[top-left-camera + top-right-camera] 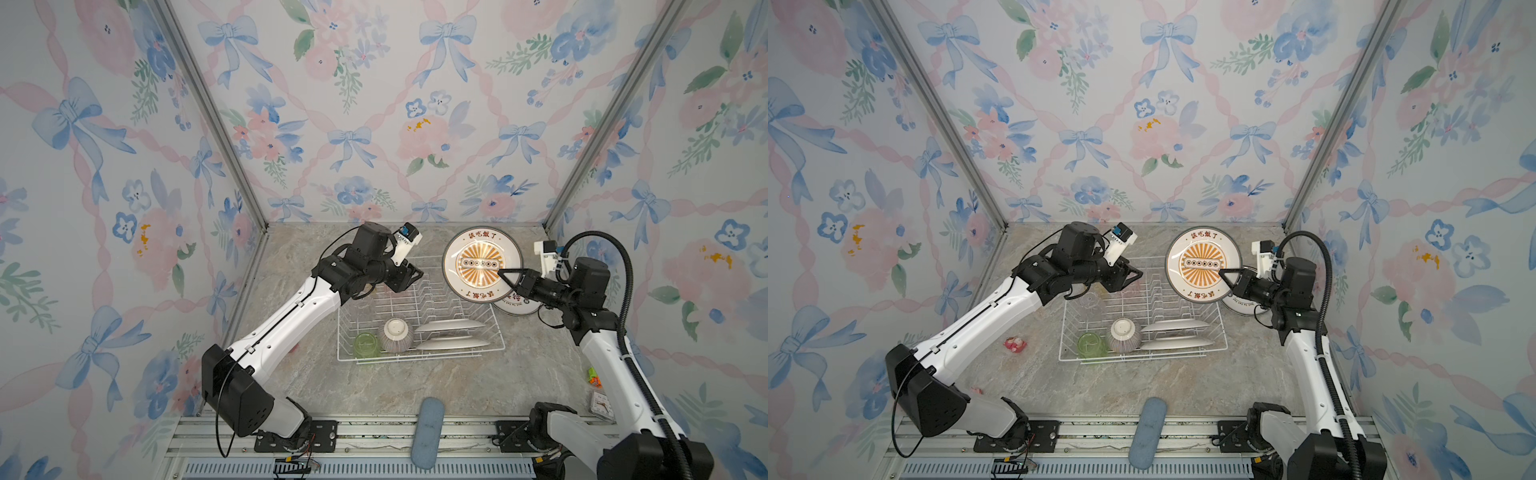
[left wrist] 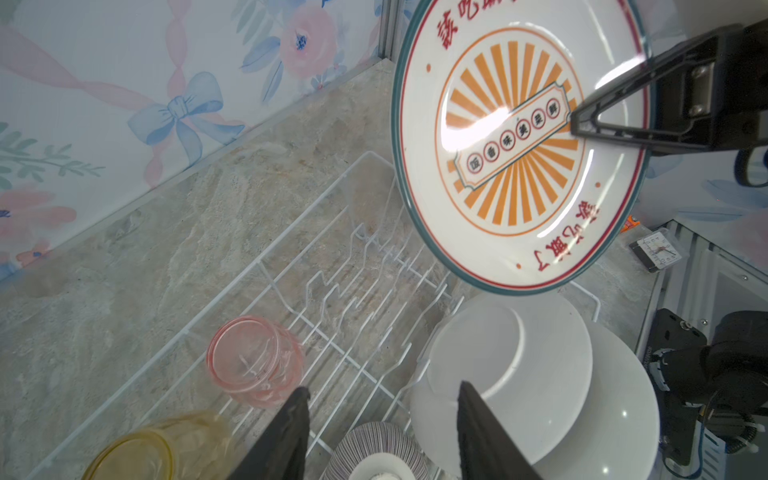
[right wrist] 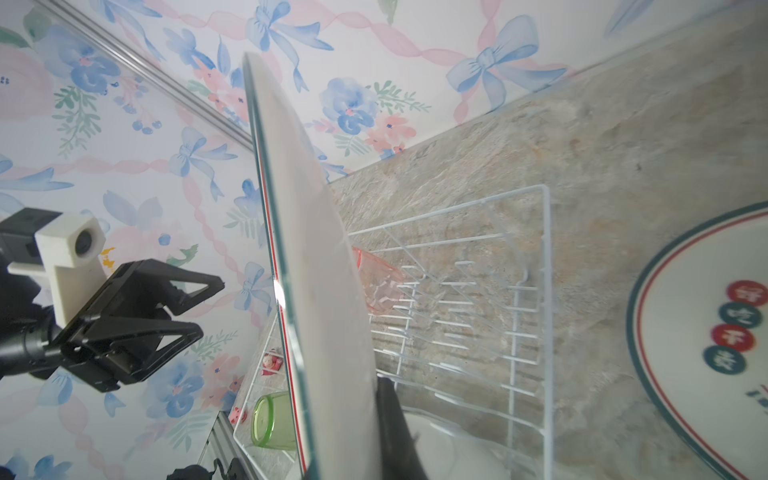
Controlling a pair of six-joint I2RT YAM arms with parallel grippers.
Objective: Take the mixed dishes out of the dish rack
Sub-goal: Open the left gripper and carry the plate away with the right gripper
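Eyes on left arm (image 1: pixel 286 316): white shells, black joint housings, thin black cable (image 1: pixel 216 419) looping off base. Over to right arm (image 1: pixel 611 361): same white-and-black build, thick ribbed black hose (image 1: pixel 629 274) alongside. White camera block (image 3: pixel 79 245) with round lens on wrist. Then left gripper (image 3: pixel 212 307): black, triangular cut-out fingers. And right gripper (image 2: pixel 575 122): black, two silver screws (image 2: pixel 697 72) in bare-metal bracket.
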